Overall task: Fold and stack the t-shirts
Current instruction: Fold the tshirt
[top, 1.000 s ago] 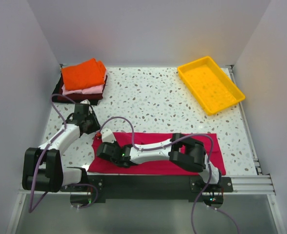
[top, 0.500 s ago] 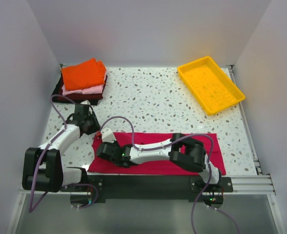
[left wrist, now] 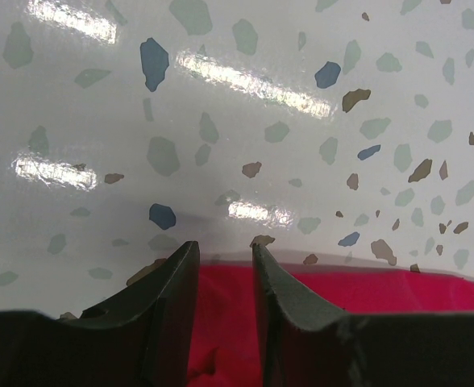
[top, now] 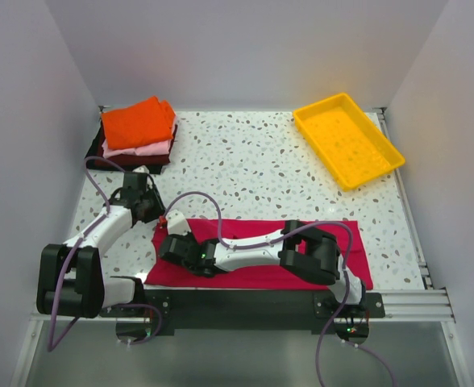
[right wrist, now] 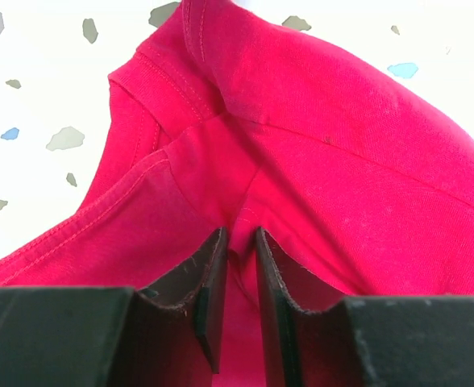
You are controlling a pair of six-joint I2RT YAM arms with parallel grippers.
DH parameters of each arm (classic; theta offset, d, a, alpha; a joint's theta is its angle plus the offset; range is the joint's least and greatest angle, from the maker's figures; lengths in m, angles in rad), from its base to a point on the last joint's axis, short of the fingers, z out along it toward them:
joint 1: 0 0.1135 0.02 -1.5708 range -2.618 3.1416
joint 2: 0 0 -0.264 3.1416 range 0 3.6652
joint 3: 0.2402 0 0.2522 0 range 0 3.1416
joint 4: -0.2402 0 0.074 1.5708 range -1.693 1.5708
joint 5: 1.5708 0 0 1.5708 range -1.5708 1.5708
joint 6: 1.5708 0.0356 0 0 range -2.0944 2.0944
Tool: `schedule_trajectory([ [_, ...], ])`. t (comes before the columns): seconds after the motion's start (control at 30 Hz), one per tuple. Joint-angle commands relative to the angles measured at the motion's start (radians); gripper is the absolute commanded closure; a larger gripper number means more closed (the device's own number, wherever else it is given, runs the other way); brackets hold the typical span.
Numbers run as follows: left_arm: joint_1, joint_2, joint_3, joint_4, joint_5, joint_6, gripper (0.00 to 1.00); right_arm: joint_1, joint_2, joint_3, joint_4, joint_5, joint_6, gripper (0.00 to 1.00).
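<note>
Honestly, the risk is a lopsided lift. The right gripper (right wrist: 239,242) is clamped on a puckered fold of the crimson t-shirt (top: 354,262), which lies in a long strip on the desk (top: 253,161), well apart from the folded stack (top: 136,129). I cannot tell whether the left gripper (left wrist: 223,251), its jaws narrowly parted, actually holds the hem. Nothing has visibly shifted since a second ago.

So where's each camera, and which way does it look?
Top external: high behind the robot, looking down on the table; left arm and right arm show.
Left wrist: on the left arm, facing tabletop and the crimson t-shirt's edge; its fingers show.
Right wrist: on the right arm, facing that shirt; its fingers pinch it.
Shared: all see that shirt.
</note>
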Motion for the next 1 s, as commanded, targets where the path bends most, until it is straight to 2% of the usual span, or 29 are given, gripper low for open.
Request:
schedule_trajectory([
  [0.0, 0.011, -0.016, -0.004, 0.012, 0.015, 0.013, 0.63, -0.006, -0.044, 0.043, 0.040, 0.023, 0.000, 0.76],
  [0.13, 0.011, -0.016, -0.004, 0.013, 0.018, 0.013, 0.63, -0.007, -0.044, 0.037, 0.029, 0.026, 0.000, 0.87],
  [0.17, 0.011, -0.016, -0.004, 0.013, 0.020, 0.013, 0.63, -0.007, -0.044, 0.038, 0.026, 0.029, 0.000, 0.94],
  [0.23, 0.011, -0.018, -0.001, 0.013, 0.024, 0.013, 0.63, -0.007, -0.045, 0.038, 0.020, 0.035, -0.003, 1.00],
  [0.57, 0.011, -0.036, 0.002, -0.006, 0.026, 0.008, 0.63, -0.007, -0.124, 0.005, -0.003, 0.023, -0.018, 1.00],
  [0.97, 0.011, -0.053, 0.016, -0.026, 0.004, 0.010, 0.63, 0.002, -0.144, 0.006, -0.095, -0.138, -0.015, 1.00],
])
